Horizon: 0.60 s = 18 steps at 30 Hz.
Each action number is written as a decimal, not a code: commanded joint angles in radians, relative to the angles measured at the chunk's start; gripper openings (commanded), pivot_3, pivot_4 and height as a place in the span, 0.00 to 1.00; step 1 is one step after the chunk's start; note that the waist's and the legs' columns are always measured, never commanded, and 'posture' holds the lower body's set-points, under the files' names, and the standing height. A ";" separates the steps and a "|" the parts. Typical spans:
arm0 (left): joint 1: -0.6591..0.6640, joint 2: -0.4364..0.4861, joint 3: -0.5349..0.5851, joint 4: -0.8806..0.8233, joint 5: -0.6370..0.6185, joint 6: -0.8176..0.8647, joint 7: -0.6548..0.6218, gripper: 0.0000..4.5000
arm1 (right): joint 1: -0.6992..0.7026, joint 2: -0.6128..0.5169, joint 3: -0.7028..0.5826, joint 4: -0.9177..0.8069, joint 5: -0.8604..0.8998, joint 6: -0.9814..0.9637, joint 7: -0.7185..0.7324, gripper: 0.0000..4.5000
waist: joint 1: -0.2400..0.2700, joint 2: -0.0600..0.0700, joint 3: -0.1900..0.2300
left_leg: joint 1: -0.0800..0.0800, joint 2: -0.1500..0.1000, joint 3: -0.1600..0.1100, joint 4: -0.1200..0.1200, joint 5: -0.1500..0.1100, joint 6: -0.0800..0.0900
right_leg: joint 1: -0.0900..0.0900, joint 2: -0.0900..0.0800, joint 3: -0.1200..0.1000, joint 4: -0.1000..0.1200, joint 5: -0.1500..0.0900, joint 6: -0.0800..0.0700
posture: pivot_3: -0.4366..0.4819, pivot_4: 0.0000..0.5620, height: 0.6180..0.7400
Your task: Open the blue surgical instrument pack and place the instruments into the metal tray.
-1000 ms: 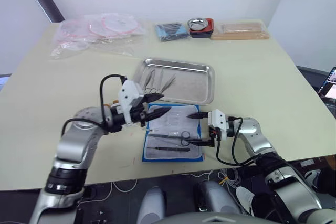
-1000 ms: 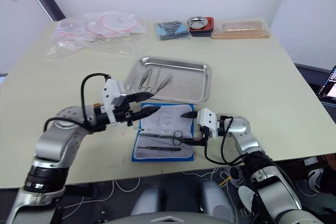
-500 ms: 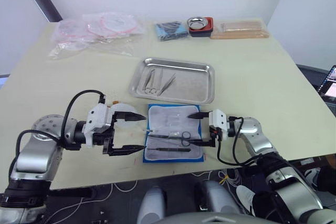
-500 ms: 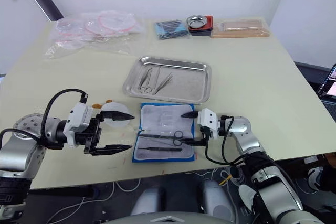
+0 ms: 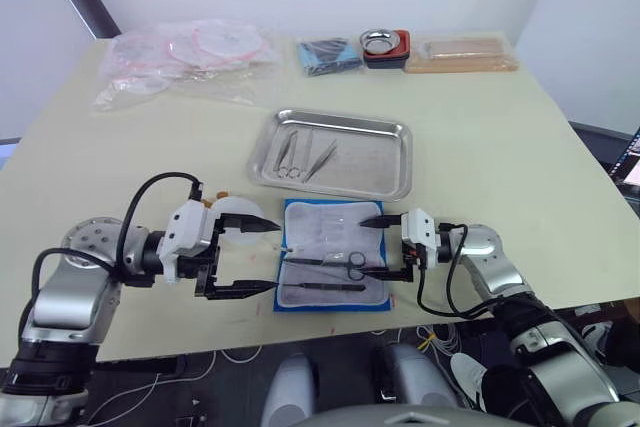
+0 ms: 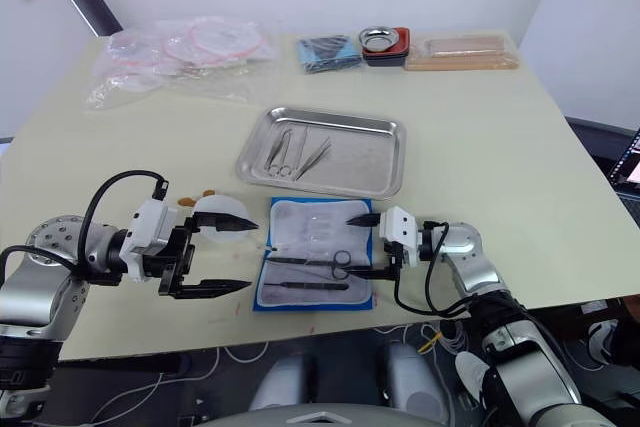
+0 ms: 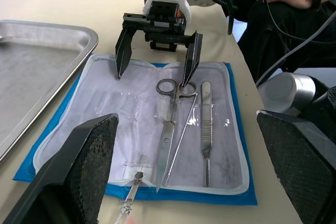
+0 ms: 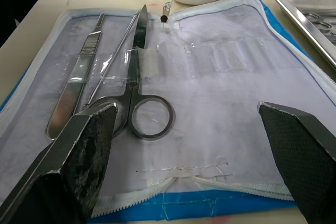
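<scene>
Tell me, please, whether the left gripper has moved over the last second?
Yes. The left gripper has drawn back from the metal tray toward the robot, left of the blue surgical instrument pack.

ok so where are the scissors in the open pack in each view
Left eye view: scissors on the pack's lower half, rings toward the right gripper.
Right eye view: same spot.
Left wrist view: centre, rings below the right gripper.
Right wrist view: left of centre.
Shared landmark: the flat-handled tool lying alongside.
</scene>
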 commanded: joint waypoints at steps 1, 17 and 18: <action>-0.006 -0.010 -0.016 -0.016 0.009 -0.020 0.013 0.99 | 0.055 -0.021 0.016 0.006 -0.021 0.083 -0.012 1.00 | 0.000 -0.001 0.000 | -0.008 0.000 0.001 0.000 0.000 0.000 | -0.006 0.001 -0.001 0.001 0.001 0.000 | 0.48 0.27 1.00; -0.002 -0.094 -0.121 0.062 0.084 -0.125 0.034 0.99 | 0.113 -0.089 -0.096 -0.324 0.137 0.185 -0.010 1.00 | 0.021 0.018 0.019 | -0.034 -0.008 0.001 0.012 0.000 0.000 | -0.024 0.007 -0.007 0.008 0.006 0.005 | 0.48 0.27 1.00; -0.011 -0.105 -0.132 0.072 0.092 -0.131 0.039 0.99 | 0.123 -0.105 -0.101 -0.353 0.147 0.199 -0.010 1.00 | 0.023 0.020 0.020 | -0.037 -0.009 0.001 0.014 0.000 0.000 | -0.026 0.007 -0.009 0.008 0.006 0.006 | 0.48 0.27 1.00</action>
